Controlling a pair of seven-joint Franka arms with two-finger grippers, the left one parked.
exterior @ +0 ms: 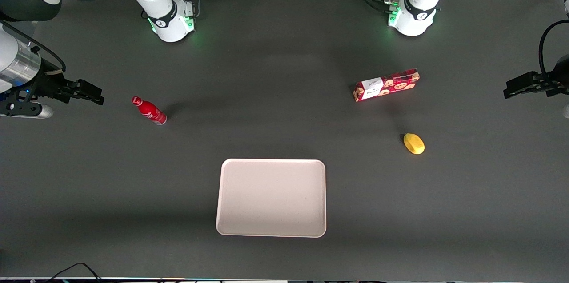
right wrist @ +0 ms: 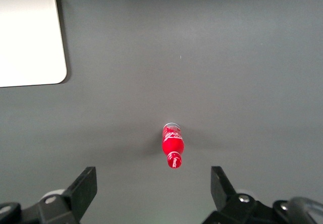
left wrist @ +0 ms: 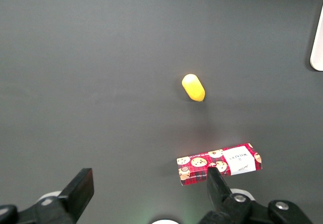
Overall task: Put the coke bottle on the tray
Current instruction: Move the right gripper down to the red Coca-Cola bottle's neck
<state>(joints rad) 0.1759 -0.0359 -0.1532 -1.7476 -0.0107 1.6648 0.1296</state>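
on the dark, matte table there are four loose things: one tray, one box, one bottle and one yellow object.

the tray is the largest, a flat pale pinkish-white rectangle with rounded corners and a low rim, smooth and plain, and nothing lies on it. it sits nearest the front camera, about the middle of the table's length.

the box is a long red rectangular carton printed with round cookies and with a white label. seen from the tray in the front view it lies at about 1 o'clock, toward the parked arm's end.

the bottle is small and slim, glossy red with a red cap, white script and a silvery base. it lies on its side on the table, at about 10 o'clock from the tray, well apart from it, toward the working arm's end.

the yellow object is the smallest, a smooth rounded oval lump, at about 5 o'clock from the box and nearer the front camera.

the gripper hangs above the table near the bottle without touching it. its two black fingers are spread wide and hold nothing; the wrist view shows the bottle between them, lower down.
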